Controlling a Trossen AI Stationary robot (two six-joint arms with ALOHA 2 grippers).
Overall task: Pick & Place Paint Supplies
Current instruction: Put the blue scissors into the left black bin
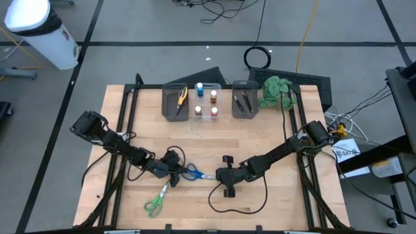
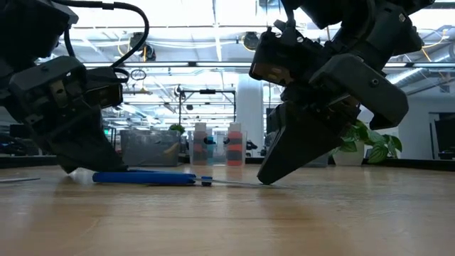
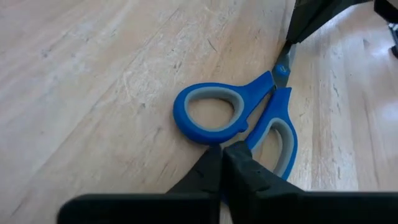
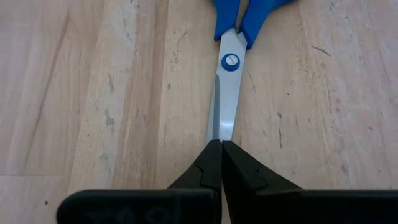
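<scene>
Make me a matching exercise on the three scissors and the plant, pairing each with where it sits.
Things:
1. blue scissors
2. green scissors
3. yellow scissors
4. plant

Places:
A. in the left grey bin
B. at the table's far right corner
C. between the two grippers
D. alone near the front edge

Pairs: 1-C, 2-D, 3-A, 4-B

Before you, blue-handled scissors (image 1: 192, 173) with grey-lined finger loops and silver blades lie on the pale, streaky-grained wood surface (image 1: 273, 136). Green-handled scissors (image 1: 155, 203) sit nearby; a yellow-handled pair (image 1: 182, 97) rests in a grey bin (image 1: 170, 108). Your black left pincer (image 1: 174, 177) and black right pincer (image 1: 216, 175) flank the blue pair. The plant (image 1: 275, 90) is green.
</scene>
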